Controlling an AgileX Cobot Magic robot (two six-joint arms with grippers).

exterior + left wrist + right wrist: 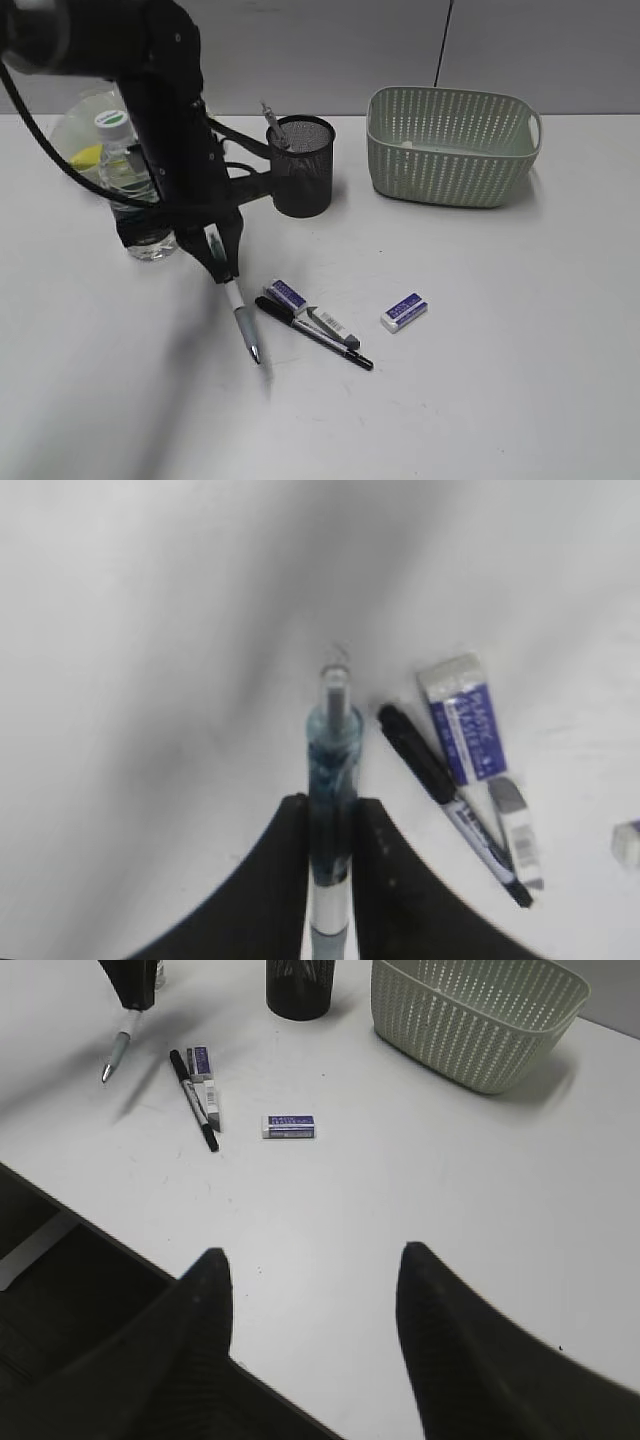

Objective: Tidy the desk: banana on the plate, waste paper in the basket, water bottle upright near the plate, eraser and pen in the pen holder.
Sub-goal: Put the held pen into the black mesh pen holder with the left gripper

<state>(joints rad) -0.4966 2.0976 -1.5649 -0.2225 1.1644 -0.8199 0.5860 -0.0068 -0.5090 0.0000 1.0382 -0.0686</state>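
A pen [240, 322] with a white and blue-grey barrel hangs tip-down in the left end effector [218, 262], whose two black fingers [285, 880] are pressed against its upper barrel; its tip is just above the surface [500, 400] (whether it touches cannot be told). Just beside it on the right lie a black marker [315, 334], a purple-and-white eraser [286, 294] and a grey-white eraser [332, 324], these three bunched together. A second purple-and-white eraser [404, 311] lies apart, farther right. Behind them stands the pen holder [301, 166], upright, with a pen-like thing [274, 125] already leaning inside. The basket [453, 145] sits to its right, near the far edge. On the left, partly hidden by the arm, the water bottle [128, 185] stands upright in front of the plate [80, 125], where something yellow [88, 157] shows. The right end effector [310, 1290] hovers over the near surface, fingers spread, holding nothing.
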